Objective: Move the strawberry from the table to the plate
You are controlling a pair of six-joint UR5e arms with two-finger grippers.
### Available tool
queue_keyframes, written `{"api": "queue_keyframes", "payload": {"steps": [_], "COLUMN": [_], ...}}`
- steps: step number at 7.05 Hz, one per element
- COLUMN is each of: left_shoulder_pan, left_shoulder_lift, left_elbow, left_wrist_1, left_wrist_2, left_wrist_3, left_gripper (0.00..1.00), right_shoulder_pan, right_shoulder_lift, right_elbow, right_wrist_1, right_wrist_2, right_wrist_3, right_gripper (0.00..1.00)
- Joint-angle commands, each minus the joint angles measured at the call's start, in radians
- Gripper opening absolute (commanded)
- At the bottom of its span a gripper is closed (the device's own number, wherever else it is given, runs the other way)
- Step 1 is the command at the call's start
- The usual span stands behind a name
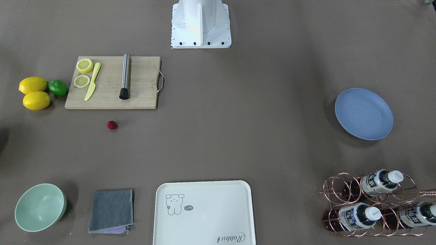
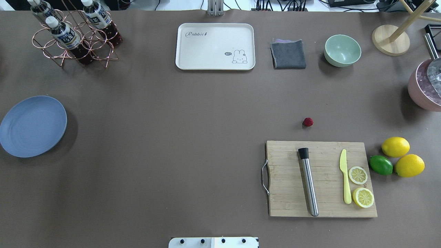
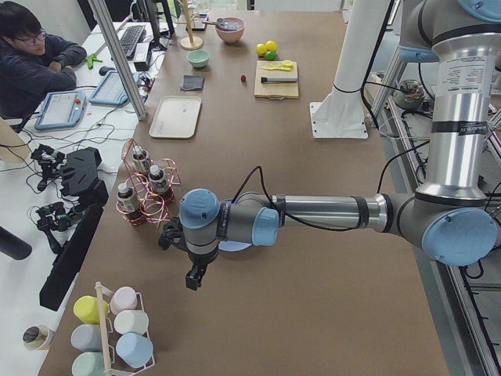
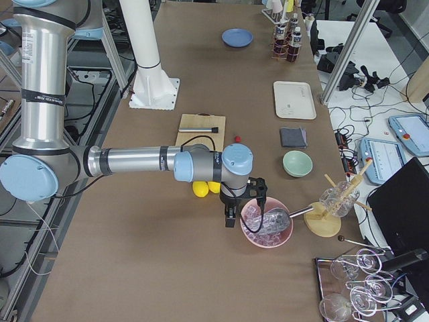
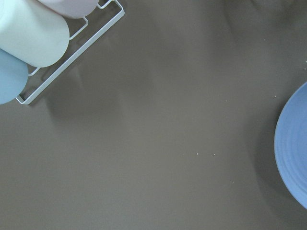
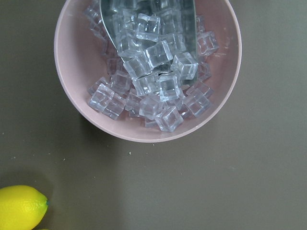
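Note:
The strawberry (image 2: 308,122) (image 1: 111,125) lies alone on the table (image 2: 172,137), just beyond the cutting board's far edge. The blue plate (image 2: 32,125) (image 1: 363,114) rests with nothing on it at the table's left end. My left gripper (image 3: 193,278) hangs over the table near the plate, whose rim (image 5: 295,148) shows at the edge of the left wrist view. My right gripper (image 4: 234,213) hovers by a pink bowl of ice (image 6: 144,72), far from the strawberry. Both grippers show only in the side views, and they are open.
A wooden cutting board (image 2: 320,179) carries a steel muddler, a yellow knife and lemon slices. Two lemons (image 2: 395,146) and a lime sit to its right. A cream tray (image 2: 215,46), grey cloth, green bowl (image 2: 342,50) and copper bottle rack (image 2: 74,38) line the far edge. A person (image 3: 31,63) sits beyond.

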Motion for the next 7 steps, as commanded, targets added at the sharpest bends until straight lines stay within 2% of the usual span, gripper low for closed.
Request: {"api": "queue_keyframes", "payload": {"steps": [1, 5, 7], "left_shoulder_pan": [0.000, -0.005, -0.003], "left_shoulder_lift": [-0.011, -0.009, -0.025], "left_elbow": [0.006, 0.029, 0.014], "left_wrist_1": [0.000, -0.058, -0.079], "left_wrist_2": [0.003, -0.013, -0.126], "left_wrist_3": [-0.001, 0.005, 0.002], "left_gripper": [0.98, 0.98, 0.98], "right_shoulder_pan": [0.000, 0.000, 0.000], "right_shoulder_lift": [0.002, 0.004, 0.013], "right_elbow": [0.000, 0.000, 0.047], "right_wrist_1": [0.000, 0.000, 0.000], "right_wrist_2": [0.000, 0.003, 0.014], "right_wrist_3": [0.000, 0.003, 0.003], "right_gripper": [1.00, 1.00, 1.00]}}
